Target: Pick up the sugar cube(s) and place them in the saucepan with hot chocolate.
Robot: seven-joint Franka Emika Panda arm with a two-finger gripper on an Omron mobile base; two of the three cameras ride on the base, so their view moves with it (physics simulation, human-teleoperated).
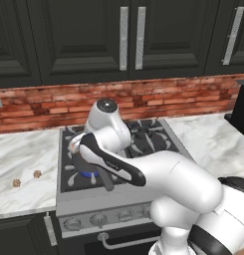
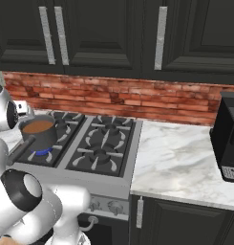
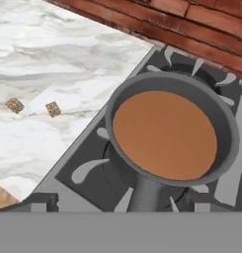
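The saucepan with hot chocolate (image 3: 167, 134) is dark grey and full of smooth orange-brown liquid. It stands on the front left burner (image 2: 38, 130) over a blue flame, its long handle (image 1: 107, 182) pointing toward the stove front. Two brownish speckled sugar cubes (image 3: 15, 105) (image 3: 53, 108) lie on the marble counter left of the stove, also seen as small lumps (image 1: 16, 183) (image 1: 37, 174). My gripper (image 1: 77, 148) hangs open just above the saucepan's left side, and nothing is held in it. My arm hides most of the pan in the left base view.
The four-burner stove (image 2: 101, 143) has dark grates and knobs (image 1: 98, 219) along its front. A brick backsplash (image 2: 118, 95) and dark cabinets stand behind. Marble counter (image 2: 175, 162) runs to the right, where a black appliance (image 2: 228, 139) stands.
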